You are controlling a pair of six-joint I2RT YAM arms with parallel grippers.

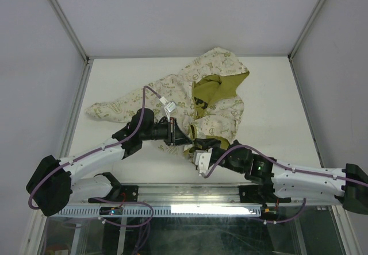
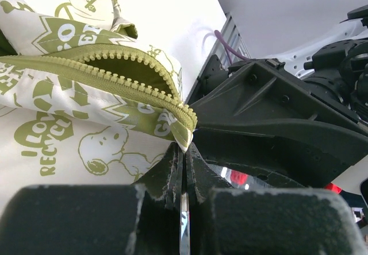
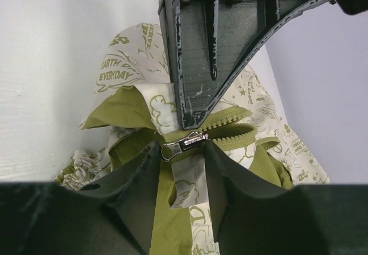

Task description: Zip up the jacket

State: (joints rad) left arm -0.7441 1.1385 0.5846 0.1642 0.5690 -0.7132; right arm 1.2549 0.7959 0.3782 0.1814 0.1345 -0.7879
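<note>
Around the zip pull (image 3: 184,144) the right gripper (image 3: 181,154) is set, its jaws standing partly apart on either side of it. Whether they press on the pull or only bracket it cannot be told. Just beside the pull, the left gripper (image 2: 184,151) is seen with its jaws pinched together on the olive tape end (image 2: 183,137) at the bottom of the zip. From the pull the jacket (image 1: 218,65) lies spread away across the table (image 1: 276,94). The two rows of teeth (image 2: 115,74) gape apart beyond the pull, so the closing is judged barely begun.

For a clean run, the tape end should be kept taut and low by the left jaws. The pull should be clamped squarely and drawn away from them, along the line of the teeth and not across it. The loose cream flap and the olive lining (image 3: 172,220) lying right at the pull should be kept out of the slider's mouth, since a snag is likely there.

Room is judged tightest at the pull itself. The two grippers are nearly touching there, and the base rail (image 1: 190,193) lies close on the near side of the pull. Far of the pull, bare table is seen past the jacket's edge, and to its right as well. To its left a sleeve (image 1: 115,110) lies stretched out.
</note>
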